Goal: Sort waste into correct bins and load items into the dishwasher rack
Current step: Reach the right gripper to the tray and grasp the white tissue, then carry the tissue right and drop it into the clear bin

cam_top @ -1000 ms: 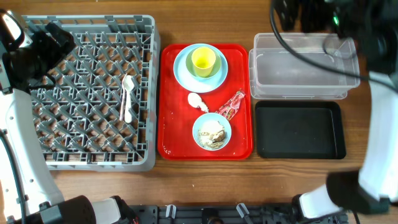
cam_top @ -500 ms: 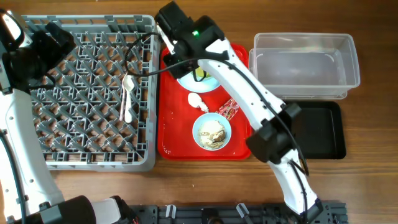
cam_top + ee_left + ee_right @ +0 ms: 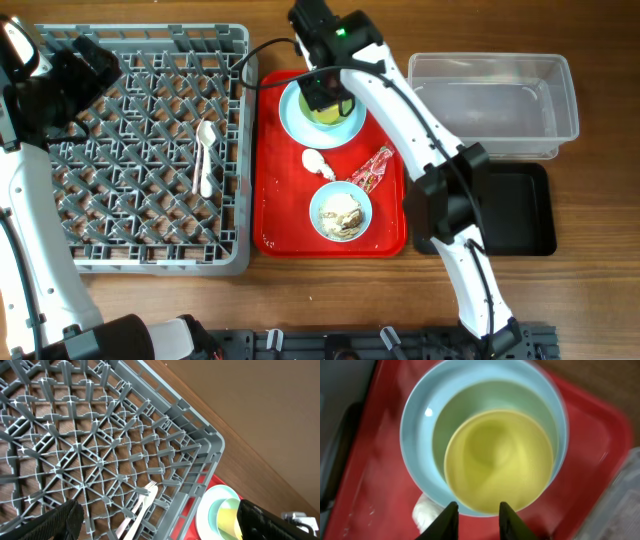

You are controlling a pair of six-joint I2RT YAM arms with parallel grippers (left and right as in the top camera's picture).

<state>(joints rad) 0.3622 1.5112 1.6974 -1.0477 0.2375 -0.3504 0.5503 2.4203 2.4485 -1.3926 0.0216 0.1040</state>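
My right gripper hovers just over the near rim of the yellow cup. Its jaws stand a little apart and hold nothing. The cup sits in a pale bowl on the pale blue plate at the back of the red tray. In the overhead view the right gripper covers most of the cup. A white tissue, a red wrapper and a bowl of food scraps also lie on the tray. White cutlery rests in the grey rack. My left gripper hangs wide open above it.
A clear tub stands at the back right, with a black tray in front of it. The right arm stretches from the front right across the red tray. The left arm sits over the rack's back left corner.
The right arm swung in from the back right, came close to the rack's edge, and now sits above the yellow cup. Its jaws have narrowed. The left arm stayed still.
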